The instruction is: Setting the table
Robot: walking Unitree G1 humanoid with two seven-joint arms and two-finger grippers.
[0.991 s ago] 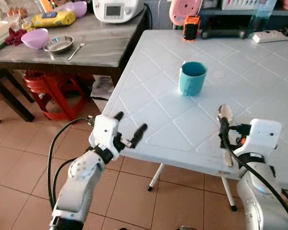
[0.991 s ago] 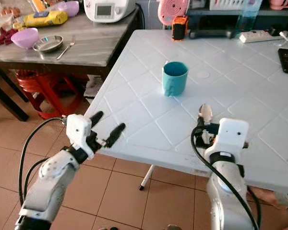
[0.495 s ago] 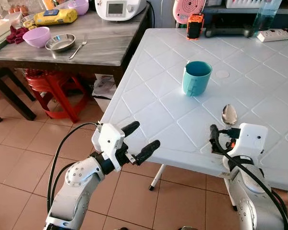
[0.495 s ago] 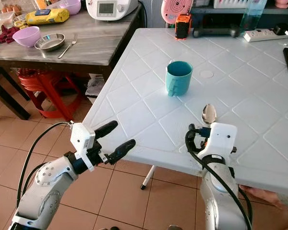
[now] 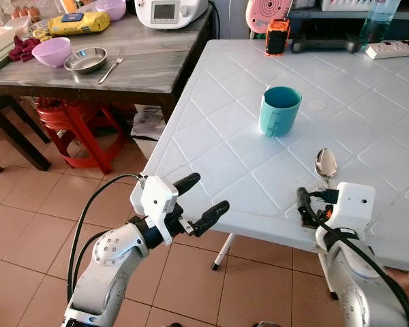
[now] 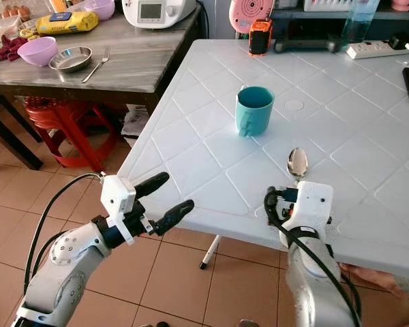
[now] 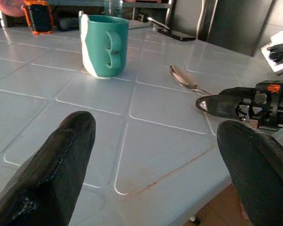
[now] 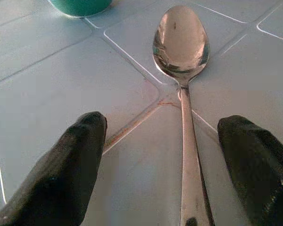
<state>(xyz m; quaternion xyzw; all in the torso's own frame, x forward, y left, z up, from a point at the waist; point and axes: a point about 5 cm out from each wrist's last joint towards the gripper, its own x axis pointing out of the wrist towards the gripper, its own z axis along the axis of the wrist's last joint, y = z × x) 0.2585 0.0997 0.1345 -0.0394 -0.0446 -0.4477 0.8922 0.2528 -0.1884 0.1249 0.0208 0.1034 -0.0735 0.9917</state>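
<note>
A silver spoon lies flat on the white plastic table, bowl pointing away from me, just right of a teal mug that stands upright. My right gripper hovers at the table's near edge behind the spoon's handle. In the right wrist view its black fingers stand wide open on either side of the spoon, not touching it. My left gripper is open at the table's near left corner, holding nothing. The left wrist view looks across the table to the mug and spoon.
A dark wooden side table stands to the left with purple bowls, a steel dish, a fork and a white appliance. A red stool sits beneath it. An orange device and power strip lie at the white table's back.
One second ago my right gripper held the spoon by its handle; it has since moved down and let go. The left gripper has shifted slightly right.
</note>
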